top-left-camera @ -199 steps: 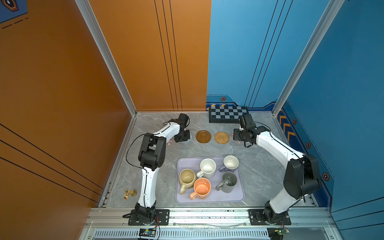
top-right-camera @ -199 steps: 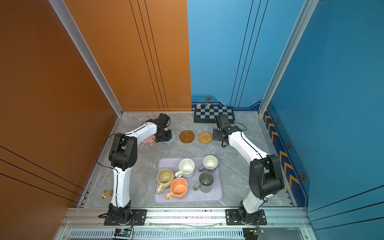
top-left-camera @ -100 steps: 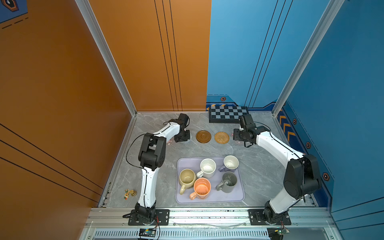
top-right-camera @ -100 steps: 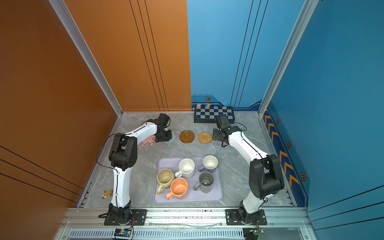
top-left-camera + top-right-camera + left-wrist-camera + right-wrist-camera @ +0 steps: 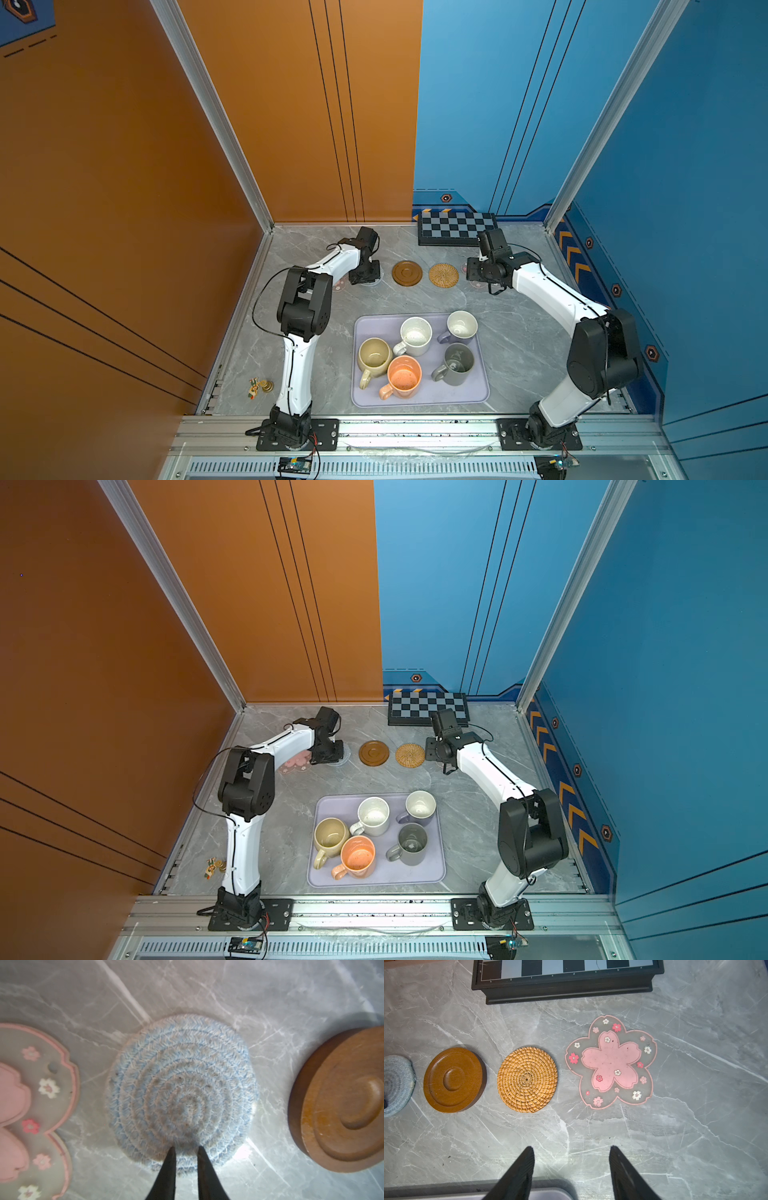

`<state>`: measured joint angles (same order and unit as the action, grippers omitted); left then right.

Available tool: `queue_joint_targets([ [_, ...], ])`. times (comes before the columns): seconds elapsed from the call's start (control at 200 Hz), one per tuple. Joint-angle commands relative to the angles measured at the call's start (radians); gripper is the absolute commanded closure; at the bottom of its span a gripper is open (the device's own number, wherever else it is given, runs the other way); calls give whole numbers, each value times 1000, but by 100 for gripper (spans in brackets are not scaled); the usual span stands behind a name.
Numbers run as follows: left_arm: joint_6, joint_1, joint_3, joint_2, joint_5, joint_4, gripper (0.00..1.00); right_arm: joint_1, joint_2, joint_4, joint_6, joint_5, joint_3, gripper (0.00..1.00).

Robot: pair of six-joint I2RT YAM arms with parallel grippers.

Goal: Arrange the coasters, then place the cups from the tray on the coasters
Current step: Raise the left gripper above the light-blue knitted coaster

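Nothing has shifted over the past second: both arms hold station above a row of five coasters on the grey marble table [image 5: 695, 1126], between the black-and-grey checkerboard [image 5: 457, 228] and the pale lavender rectangular tray [image 5: 478, 388]. The left gripper [image 5: 185, 1148], jaws a narrow slit apart, has its tips on or just above the pale blue-grey crocheted round coaster [image 5: 182, 1084], which lies flat between a pink flower-shaped coaster [image 5: 41, 1084] and the dark brown wooden disc coaster [image 5: 453, 1079]. Whether it pinches the weave cannot be told. The right gripper [image 5: 572, 1149], jaws wide and empty, hovers near the tan woven rattan coaster [image 5: 527, 1079] and the second pink flower-shaped coaster [image 5: 610, 1061]. All five handled ceramic mugs [image 5: 415, 334] wait in the tray, so arranging looks complete and cup transfers appear next
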<state>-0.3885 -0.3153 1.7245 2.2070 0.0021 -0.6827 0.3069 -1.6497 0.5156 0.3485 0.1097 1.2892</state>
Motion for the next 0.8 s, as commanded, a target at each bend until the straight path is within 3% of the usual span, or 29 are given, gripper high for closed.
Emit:
queue_joint_targets([
  [0.0,-1,-9,-2,-23,-12,-67,79,-4,21,29,6,25,-7,40],
  [0.796,8,-11,-5,-158,-6,-74,74,-5,62,29,3,29,-20,39],
])
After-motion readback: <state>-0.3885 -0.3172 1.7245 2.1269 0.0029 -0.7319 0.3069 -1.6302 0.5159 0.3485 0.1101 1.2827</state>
